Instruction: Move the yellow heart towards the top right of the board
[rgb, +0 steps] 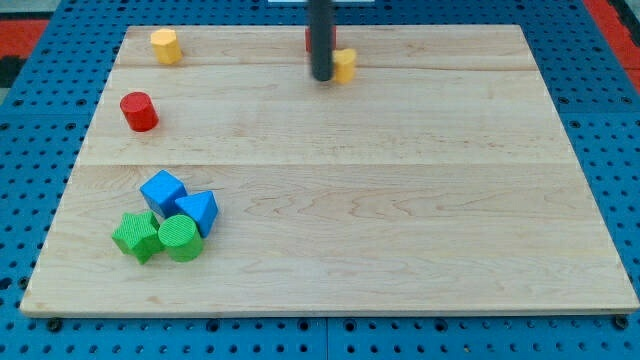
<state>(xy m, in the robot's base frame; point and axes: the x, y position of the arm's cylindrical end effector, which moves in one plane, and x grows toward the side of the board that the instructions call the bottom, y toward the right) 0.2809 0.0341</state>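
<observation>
The rod's tip (322, 76) is moving near the top middle of the board (400, 250), touching the left side of a yellow block (345, 65) that is partly hidden behind the rod. Judging by the task, this is the yellow heart, though its shape cannot be made out here. There is no pincer on this arm, only the bare rod, so nothing is being pinched.

To do the push well, the tip should probably be staying behind the block's left side and driving toward the view's right and slightly up, keeping contact centred so the block is not slipping off sideways. A red block (309, 38) is peeking out just behind the rod.

No containers are showing; nothing is holding anything.
</observation>
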